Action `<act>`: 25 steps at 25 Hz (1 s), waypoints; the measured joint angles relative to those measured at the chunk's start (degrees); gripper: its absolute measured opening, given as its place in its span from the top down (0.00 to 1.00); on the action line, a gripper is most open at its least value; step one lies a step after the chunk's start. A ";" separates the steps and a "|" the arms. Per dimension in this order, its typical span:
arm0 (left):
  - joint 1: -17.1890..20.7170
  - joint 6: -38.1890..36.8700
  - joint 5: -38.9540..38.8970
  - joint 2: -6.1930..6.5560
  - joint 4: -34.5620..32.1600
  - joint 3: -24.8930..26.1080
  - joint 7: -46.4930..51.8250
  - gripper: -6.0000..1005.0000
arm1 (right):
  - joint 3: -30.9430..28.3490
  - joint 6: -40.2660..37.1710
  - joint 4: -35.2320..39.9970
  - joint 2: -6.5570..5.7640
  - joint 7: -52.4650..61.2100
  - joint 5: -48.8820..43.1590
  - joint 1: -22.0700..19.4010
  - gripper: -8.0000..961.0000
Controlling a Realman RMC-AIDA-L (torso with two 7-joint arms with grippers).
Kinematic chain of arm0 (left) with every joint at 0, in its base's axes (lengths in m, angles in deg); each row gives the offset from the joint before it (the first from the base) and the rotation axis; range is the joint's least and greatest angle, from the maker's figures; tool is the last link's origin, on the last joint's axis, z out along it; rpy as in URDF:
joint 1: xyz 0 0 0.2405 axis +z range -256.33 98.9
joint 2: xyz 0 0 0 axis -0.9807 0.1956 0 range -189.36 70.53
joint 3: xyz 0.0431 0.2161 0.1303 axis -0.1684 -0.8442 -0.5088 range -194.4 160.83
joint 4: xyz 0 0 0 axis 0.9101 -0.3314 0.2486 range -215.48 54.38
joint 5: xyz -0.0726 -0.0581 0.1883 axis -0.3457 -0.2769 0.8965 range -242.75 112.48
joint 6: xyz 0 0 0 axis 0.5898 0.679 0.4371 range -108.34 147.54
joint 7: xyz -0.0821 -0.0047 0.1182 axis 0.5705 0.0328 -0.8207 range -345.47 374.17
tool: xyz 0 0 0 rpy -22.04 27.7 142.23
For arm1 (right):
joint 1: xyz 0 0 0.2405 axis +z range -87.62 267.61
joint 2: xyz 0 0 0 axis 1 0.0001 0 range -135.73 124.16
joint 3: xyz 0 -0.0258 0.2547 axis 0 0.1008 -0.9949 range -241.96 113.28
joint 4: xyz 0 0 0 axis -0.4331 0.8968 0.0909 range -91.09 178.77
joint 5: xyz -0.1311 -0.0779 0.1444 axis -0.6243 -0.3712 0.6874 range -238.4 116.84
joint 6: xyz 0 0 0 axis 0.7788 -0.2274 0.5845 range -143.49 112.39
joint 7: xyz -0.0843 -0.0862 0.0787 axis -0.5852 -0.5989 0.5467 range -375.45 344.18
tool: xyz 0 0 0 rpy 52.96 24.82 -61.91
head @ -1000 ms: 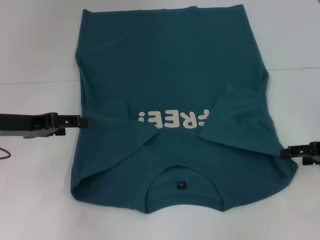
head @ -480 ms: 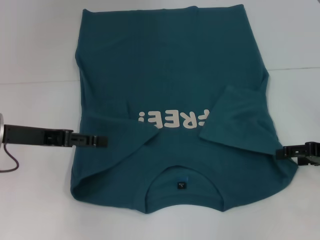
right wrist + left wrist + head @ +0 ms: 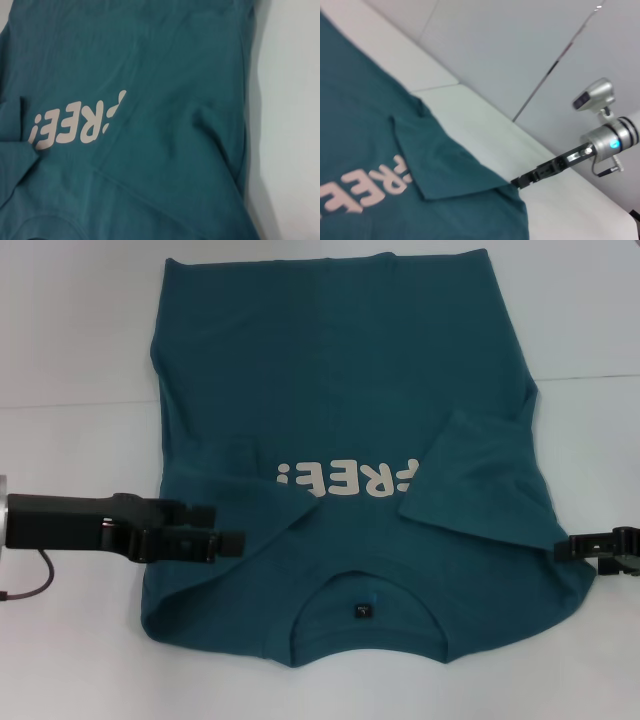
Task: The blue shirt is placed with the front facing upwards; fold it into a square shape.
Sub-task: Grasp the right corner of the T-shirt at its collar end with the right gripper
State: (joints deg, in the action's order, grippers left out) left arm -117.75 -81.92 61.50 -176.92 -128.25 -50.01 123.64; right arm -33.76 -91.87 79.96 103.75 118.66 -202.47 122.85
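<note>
step: side fold | left hand (image 3: pixel 232 540) over blue shirt (image 3: pixel 340 360), opening unclear | right hand (image 3: pixel 562 550) at shirt edge, opening unclear | advice: pinch only top layer, fold evenly.

One blue shirt (image 3: pixel 340 390) lies on one table (image 3: pixel 70 340), with two grippers: left gripper (image 3: pixel 232 541), right gripper (image 3: pixel 562 549).

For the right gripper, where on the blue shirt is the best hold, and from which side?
Probably the outer shoulder edge of the blue shirt, just below the sleeve already folded inward, coming in from the robot's right over the white table. The right gripper sits tilted down at that edge, beside the folded sleeve. The left gripper is over the opposite shoulder.
</note>
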 joint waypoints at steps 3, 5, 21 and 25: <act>0.44 -0.28 -1.08 -0.20 -0.01 0.00 -2.10 0.13 | -0.01 0.01 -0.56 0.04 -0.01 0.01 -0.04 0.02; 0.60 -0.37 -1.56 -0.30 -0.03 0.00 -2.70 0.13 | -0.02 0.23 -0.85 0.12 -0.09 0.03 0.00 0.02; 0.86 -0.01 -1.75 -0.52 0.23 -0.08 -2.90 0.13 | -0.07 2.32 -2.82 0.27 -0.16 0.84 0.78 0.05; 0.90 0.05 -1.75 -0.53 0.24 -0.08 -2.92 0.13 | -0.07 2.42 -3.38 0.28 -0.04 0.99 1.11 0.16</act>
State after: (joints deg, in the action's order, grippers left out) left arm -116.85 -81.87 59.75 -177.45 -128.01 -50.09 120.72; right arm -33.83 -89.45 76.59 104.03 118.62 -201.48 123.95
